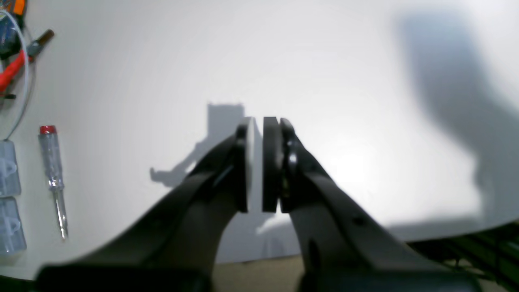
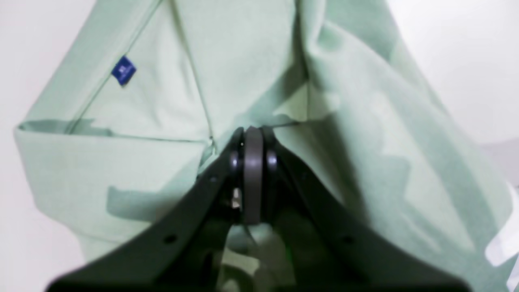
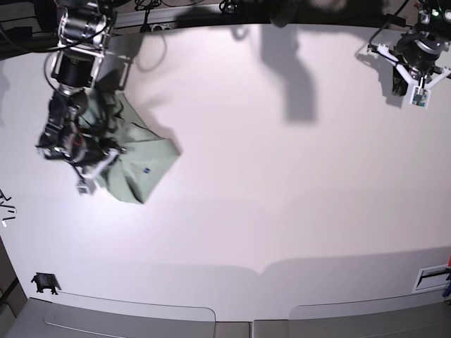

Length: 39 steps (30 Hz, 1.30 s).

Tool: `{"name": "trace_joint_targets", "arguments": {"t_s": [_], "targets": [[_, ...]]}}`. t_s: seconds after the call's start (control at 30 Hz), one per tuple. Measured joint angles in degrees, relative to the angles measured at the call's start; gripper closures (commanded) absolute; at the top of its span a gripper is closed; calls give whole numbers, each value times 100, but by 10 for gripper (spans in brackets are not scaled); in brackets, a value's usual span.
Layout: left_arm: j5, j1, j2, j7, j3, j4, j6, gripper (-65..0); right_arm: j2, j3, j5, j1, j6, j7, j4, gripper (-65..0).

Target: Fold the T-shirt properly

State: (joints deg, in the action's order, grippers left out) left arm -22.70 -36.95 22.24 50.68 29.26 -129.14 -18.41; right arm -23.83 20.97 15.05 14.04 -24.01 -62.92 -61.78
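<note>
- Base view: the T-shirt [image 3: 134, 165] lies bunched near the 9 o'clock edge of the white surface [image 3: 282, 176], with the right claw [image 3: 84, 158] directly on its 9 o'clock side and the right arm reaching down over it from 11 o'clock.
- Decisive relation: the garment is at the right claw and well apart from the left claw [image 3: 416, 88], which hangs near the 2 o'clock corner; the right arm is by far the nearer.
- Long axis: the heap runs roughly from 11 o'clock to 5 o'clock, ending in a blunt corner towards 5 o'clock.
- Right claw [image 2: 253, 162]: jaws together, with pale green cloth gathered tightly round the tips; it appears clamped on a fold of the T-shirt [image 2: 170, 101].
- Left claw [image 1: 262, 162]: jaws nearly together with a thin gap, nothing between them, bare surface [image 1: 344, 81] beneath.
- Appearance: pale mint-green soft fabric, creased and doubled over itself, seams visible, with a small dark blue mark [image 2: 123, 70] towards 10 o'clock in the right wrist view; judged, the fold is far from tidy.
</note>
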Motion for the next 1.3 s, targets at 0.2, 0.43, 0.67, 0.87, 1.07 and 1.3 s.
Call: {"name": "trace_joint_targets", "arguments": {"t_s": [0.2,0.43,0.67,0.87,1.07,1.3], "targets": [[-81,11,17,-122,0,0,-2,-35,-479,981,144,-730,0,42,0,0],[-105,13,28,-120,0,0,0,-35,-520,2070,551,-1510,-42,243,-22,0],[-125,13,291,-118,0,0,0,-35,-538,2684,619,-1801,-59,238,-22,0],[-129,11,304,-118,0,-2,-7,-35,-564,3093,595,-1864,-28,170,-7,0],[-127,13,302,-138,0,-2,-4,-35,-605,3324,1104,-1746,26,162,46,0],[-127,13,304,-140,0,0,-7,-35,-1032,3421,2109,-605,116,-26,129,0]]}}
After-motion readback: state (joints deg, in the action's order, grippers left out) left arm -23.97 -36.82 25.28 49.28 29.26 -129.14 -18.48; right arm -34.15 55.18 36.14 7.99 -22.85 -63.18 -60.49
